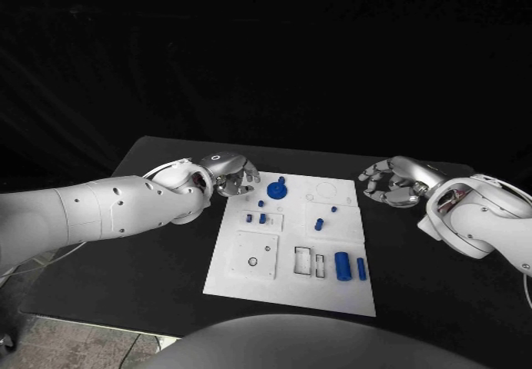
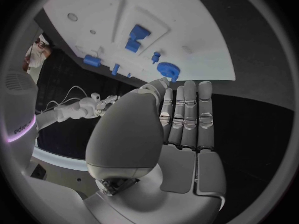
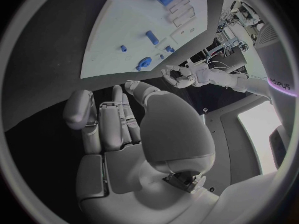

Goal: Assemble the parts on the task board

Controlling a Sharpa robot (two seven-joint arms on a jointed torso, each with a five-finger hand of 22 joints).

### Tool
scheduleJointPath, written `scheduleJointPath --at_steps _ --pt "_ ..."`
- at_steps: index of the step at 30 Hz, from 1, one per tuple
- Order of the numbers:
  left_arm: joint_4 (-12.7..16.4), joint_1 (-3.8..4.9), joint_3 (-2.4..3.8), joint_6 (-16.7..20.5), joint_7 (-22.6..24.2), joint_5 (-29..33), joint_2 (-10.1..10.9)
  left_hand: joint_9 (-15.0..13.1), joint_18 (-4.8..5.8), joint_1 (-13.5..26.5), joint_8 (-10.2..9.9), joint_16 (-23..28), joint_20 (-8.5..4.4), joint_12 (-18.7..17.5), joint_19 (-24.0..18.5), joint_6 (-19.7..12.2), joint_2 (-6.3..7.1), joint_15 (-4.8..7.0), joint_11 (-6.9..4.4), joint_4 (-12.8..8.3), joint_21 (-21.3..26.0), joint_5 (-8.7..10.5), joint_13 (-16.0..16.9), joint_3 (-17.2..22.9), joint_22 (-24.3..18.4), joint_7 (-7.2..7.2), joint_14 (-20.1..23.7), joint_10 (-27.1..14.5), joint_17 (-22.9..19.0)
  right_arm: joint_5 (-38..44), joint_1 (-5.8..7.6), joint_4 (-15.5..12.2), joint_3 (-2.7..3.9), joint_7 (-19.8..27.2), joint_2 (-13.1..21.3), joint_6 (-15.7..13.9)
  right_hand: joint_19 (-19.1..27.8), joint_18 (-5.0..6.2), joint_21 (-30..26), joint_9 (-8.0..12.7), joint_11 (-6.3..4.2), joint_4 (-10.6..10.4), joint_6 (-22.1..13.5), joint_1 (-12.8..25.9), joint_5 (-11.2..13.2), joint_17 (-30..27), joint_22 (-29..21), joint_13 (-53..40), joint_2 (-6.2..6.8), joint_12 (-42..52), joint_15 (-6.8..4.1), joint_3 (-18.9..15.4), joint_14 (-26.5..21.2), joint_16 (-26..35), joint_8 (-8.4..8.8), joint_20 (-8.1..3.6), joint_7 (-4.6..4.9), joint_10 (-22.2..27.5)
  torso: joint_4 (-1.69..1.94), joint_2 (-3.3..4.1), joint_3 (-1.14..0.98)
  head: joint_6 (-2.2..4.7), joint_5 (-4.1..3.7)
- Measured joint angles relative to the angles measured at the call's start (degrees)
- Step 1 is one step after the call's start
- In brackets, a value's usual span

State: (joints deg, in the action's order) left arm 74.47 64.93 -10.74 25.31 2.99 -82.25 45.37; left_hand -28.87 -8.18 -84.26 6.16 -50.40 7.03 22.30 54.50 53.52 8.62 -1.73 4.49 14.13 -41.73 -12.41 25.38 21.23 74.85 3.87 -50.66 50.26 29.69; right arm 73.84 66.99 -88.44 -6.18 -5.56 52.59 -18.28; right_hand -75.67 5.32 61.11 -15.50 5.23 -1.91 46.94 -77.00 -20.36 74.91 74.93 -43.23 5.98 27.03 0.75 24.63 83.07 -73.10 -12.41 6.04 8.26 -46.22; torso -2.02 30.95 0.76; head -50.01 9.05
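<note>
Our left hand and right hand flank the task board, fingers spread and empty, probably poised to reach the blue parts.

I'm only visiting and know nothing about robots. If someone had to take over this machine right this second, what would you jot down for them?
Left hand: holds nothing, fingers apart, hovering at the far left corner of the task board.
Right hand: holds nothing, fingers apart, off the board's far right corner.
Parts: a blue gear at the far end; small blue pegs in the left block; two blue pegs to the right of the middle; a large blue cylinder and a thinner blue bar near the right edge.
Done: cannot tell which parts are seated.
Left: neither hand grips a part yet, so the assembly looks mostly ahead.
</note>
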Motion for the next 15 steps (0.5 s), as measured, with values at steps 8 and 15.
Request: scheduleJointPath --at_steps 8,15 --pt "5.11 0.25 -0.02 3.11 16.62 26.30 3.06 1.94 0.63 -0.17 0.06 6.74 2.16 1.04 -19.61 -0.49 -0.65 -3.81 2.07 2.02 17.56 -8.04 0.02 -0.29 -4.24 2.38 15.84 -9.52 -2.62 7.30 -0.57 1.25 0.02 -1.07 -3.92 2.69 4.30 1.72 -6.65 0.04 1.86 2.64 -2.17 -2.02 -3.29 -1.71 -0.01 6.73 1.36 -6.63 0.16 -0.42 -4.12 5.30 0.47 0.83 -1.47 8.07 0.48 0.44 0.31 0.00 -0.20" --pt "8.02 0.28 -0.26 2.51 28.81 50.83 4.45 1.86 0.64 -1.98 1.54 12.03 2.69 5.16 -22.86 -2.92 -2.45 -2.87 0.93 1.83 24.46 -21.20 0.84 -8.72 -8.10 2.25 22.21 -16.45 -6.92 15.20 -2.45 3.81 -0.05 -2.26 -6.72 6.06 5.39 1.78 -8.04 -0.73 1.90 3.94 -0.89 -2.26 -7.92 -3.27 -0.01 8.26 1.64 -6.63 -0.05 -0.78 -5.52 6.37 -0.22 0.71 -1.69 8.74 1.07 0.79 0.46 0.00 -0.52"
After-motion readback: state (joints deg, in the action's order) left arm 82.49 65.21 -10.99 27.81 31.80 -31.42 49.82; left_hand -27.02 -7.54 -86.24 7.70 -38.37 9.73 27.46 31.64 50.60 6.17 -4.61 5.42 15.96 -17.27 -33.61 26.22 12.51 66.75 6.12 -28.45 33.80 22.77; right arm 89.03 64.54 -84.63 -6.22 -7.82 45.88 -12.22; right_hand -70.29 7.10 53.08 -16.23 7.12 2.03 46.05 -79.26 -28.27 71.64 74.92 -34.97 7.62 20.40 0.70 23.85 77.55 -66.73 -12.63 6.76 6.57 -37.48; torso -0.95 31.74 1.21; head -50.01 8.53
